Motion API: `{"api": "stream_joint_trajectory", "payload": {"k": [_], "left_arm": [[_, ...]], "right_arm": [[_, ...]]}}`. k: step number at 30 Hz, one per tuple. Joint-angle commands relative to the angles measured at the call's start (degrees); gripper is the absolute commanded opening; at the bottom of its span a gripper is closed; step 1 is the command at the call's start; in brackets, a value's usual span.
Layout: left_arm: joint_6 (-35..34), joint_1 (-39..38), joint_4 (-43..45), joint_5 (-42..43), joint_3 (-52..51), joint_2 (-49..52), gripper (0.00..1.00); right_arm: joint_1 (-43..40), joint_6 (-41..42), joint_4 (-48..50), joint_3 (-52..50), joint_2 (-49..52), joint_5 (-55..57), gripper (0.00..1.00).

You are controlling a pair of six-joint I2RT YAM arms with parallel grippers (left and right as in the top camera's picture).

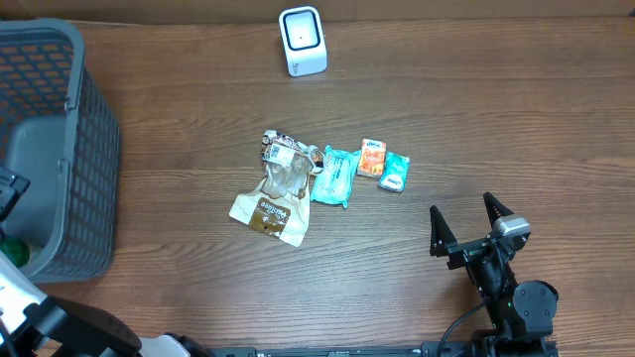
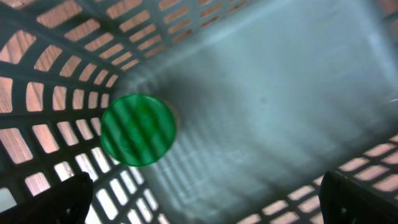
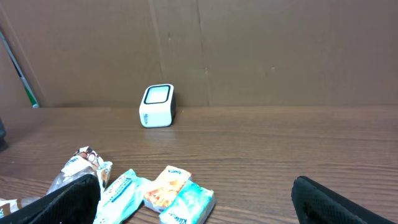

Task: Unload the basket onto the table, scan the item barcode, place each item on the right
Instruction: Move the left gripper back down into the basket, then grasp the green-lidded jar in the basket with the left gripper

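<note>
The brown wooden table (image 1: 198, 288) carries a big grey plastic mesh basket (image 1: 94, 149) at its left edge. The stuff to scan lies mid-table in a loose bunch: a crumpled clear-and-beige snack bag (image 1: 276, 193), a teal foil packet (image 1: 334, 176) touching it, then a small orange packet (image 1: 372, 159) and a small teal pack (image 1: 395, 172) side by side. The white box-shaped scanner (image 1: 303, 40) stands well apart at the far edge. A round tub with a green lid is in the basket's corner.

Nothing looks picked yet. The smart play is probably the right arm taking an end packet by its edge, leaving the barcode face uncovered, then turning that face to the scanner window.

The right gripper (image 1: 460, 204) is held well up at the front right, aimed across the table at the bunch, jaws spread wide and empty. The left gripper (image 2: 205, 199) hangs inside the basket, also spread wide, holding nothing.
</note>
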Motion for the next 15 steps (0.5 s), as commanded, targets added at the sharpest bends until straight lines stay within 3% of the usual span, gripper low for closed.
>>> {"api": "stream_joint_trajectory", "payload": {"k": [1, 15], "left_arm": [[6.91, 1.95, 3.39, -1.81, -4.2, -0.22, 1.0], [13.11, 5.68, 11.67, -6.88, -9.44, 2.69, 1.0]], "right_arm": [[0.24, 0.22, 0.33, -0.61, -0.42, -0.28, 1.0], [0.24, 0.22, 0.33, -0.63, -0.42, -0.28, 1.0]]}}
